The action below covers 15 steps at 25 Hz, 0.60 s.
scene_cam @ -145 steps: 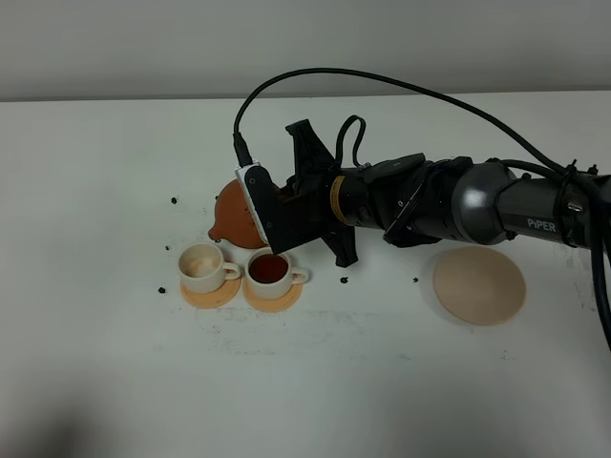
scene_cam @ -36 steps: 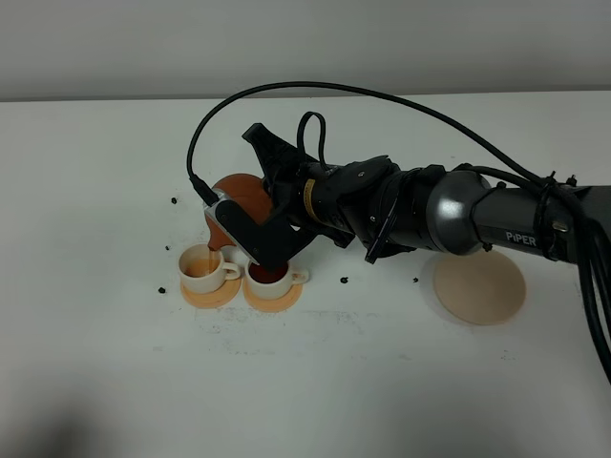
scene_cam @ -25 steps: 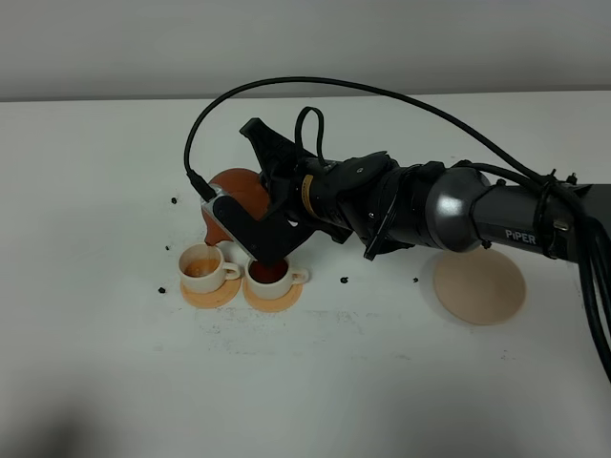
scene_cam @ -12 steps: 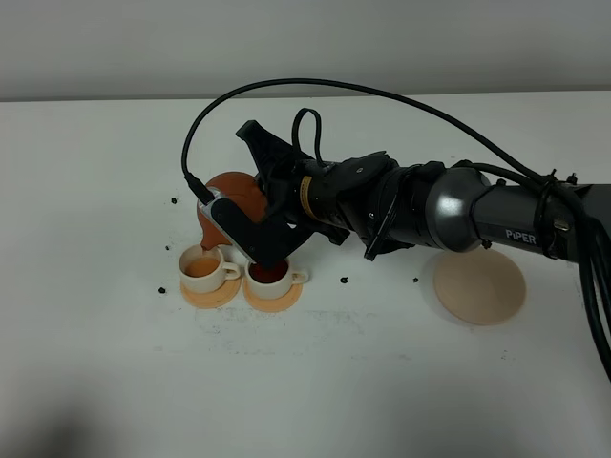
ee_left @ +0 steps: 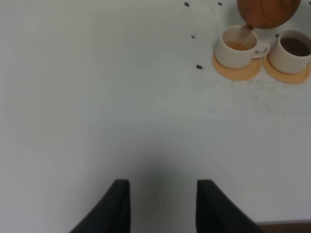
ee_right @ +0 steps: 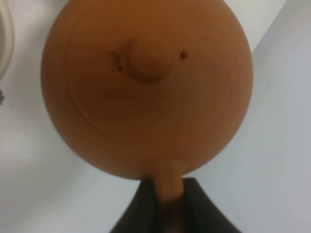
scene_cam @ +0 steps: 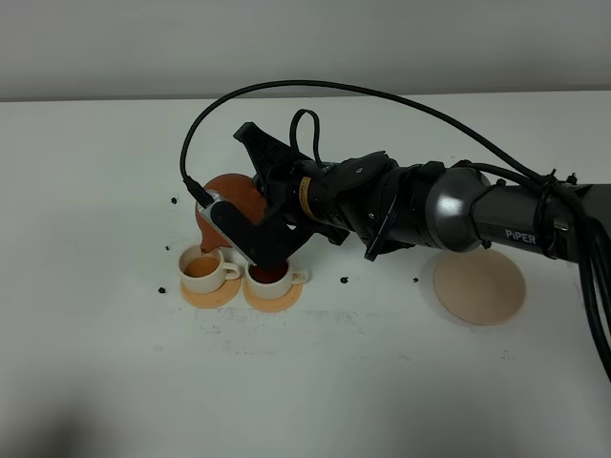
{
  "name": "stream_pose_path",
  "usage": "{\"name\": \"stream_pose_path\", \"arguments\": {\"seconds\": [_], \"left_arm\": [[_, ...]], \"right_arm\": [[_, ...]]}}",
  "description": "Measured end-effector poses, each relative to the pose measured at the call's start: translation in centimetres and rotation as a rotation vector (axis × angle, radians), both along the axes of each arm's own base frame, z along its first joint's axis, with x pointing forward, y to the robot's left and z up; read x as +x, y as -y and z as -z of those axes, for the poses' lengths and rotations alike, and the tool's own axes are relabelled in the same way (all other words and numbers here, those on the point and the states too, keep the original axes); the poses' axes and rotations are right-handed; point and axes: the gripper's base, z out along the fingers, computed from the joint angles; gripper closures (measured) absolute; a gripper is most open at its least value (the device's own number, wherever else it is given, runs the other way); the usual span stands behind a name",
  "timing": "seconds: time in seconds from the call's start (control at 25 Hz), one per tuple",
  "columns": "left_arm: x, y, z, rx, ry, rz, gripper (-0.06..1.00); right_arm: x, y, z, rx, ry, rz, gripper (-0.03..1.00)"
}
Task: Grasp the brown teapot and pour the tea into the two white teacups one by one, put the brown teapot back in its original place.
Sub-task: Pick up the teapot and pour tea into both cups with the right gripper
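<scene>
the only writing that reads is "piper", white on the dark arm [scene_cam: 516,224] at the right of the high view. one brown teapot [scene_cam: 227,194] hangs tilted at centre left, spout down over the left teacup [scene_cam: 202,270]. the right tool [ee_right: 167,206] is clamped on its handle, its fingers [ee_right: 143,208] pinching the loop. the two white teacups stand close side by side, the left holding amber tea, the right teacup [scene_cam: 270,276] dark tea, each on one of two orange coasters [scene_cam: 208,295]. one beige disc [scene_cam: 479,286] lies at the right, well apart from the cups. the left tool [ee_left: 163,206] has its two fingers parted over the white surface [scene_cam: 315,382]. several dark specks [scene_cam: 344,281] dot that surface, which runs broad below the cups; its far edge crosses the upper frame under a grey wall [scene_cam: 305,48].
</scene>
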Motion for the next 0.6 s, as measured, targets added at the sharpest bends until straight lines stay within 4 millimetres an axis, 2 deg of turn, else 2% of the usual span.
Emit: {"name": "stream_pose_path", "arguments": {"seconds": [0.6], "left_arm": [[0.00,0.00,0.00,0.000,0.000,0.000,0.63]], "right_arm": [[0.01,-0.11,-0.11,0.008,-0.002,-0.006,0.88]]}}
